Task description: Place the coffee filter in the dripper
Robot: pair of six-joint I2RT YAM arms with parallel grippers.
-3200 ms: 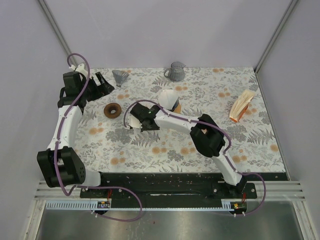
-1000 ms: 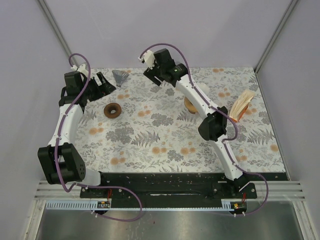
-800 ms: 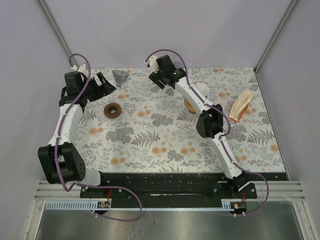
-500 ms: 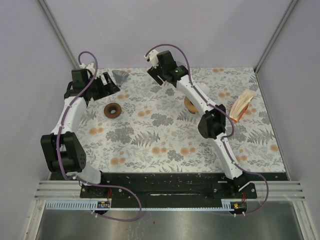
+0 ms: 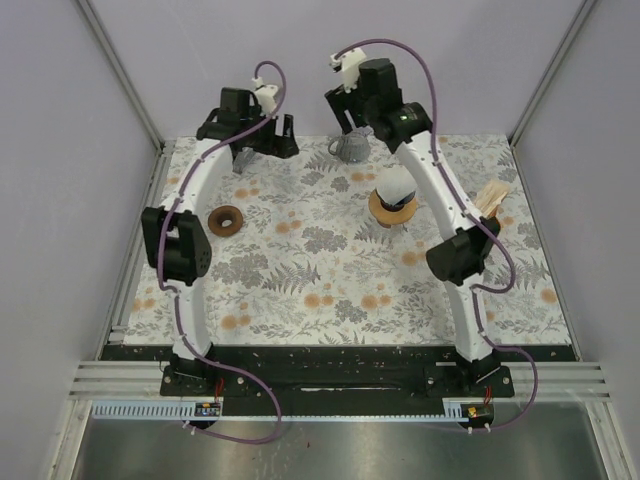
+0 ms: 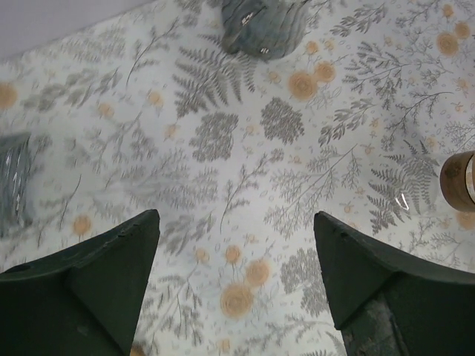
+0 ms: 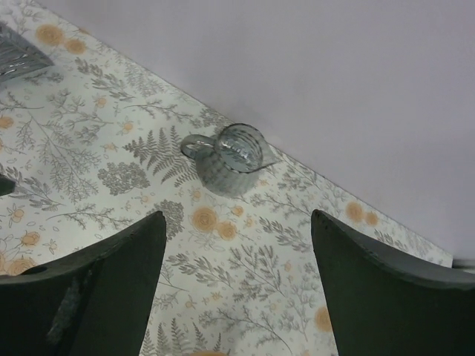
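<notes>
The white coffee filter (image 5: 394, 183) sits in the wooden-ringed dripper (image 5: 392, 210) right of centre on the bench (image 5: 300, 270), while the left claw (image 6: 234, 222) and right claw (image 7: 237, 222) hang released, empty, near the far edge.

- Robot lab test cell, not a home or a kitchen.
- Plain lavender wall panels (image 5: 300, 60) box the table in on three sides, held by aluminium corner posts (image 5: 116, 70).
- The left arm (image 5: 200, 185) and right arm (image 5: 443, 190) are bolted to a black base plate (image 5: 330, 362) on an extruded rail (image 5: 330, 385).
- Purple cables (image 5: 245, 439) run exposed to small circuit boards (image 5: 208, 408) at the near edge.
- The floral cloth (image 5: 300, 280) is just a table cover.
</notes>
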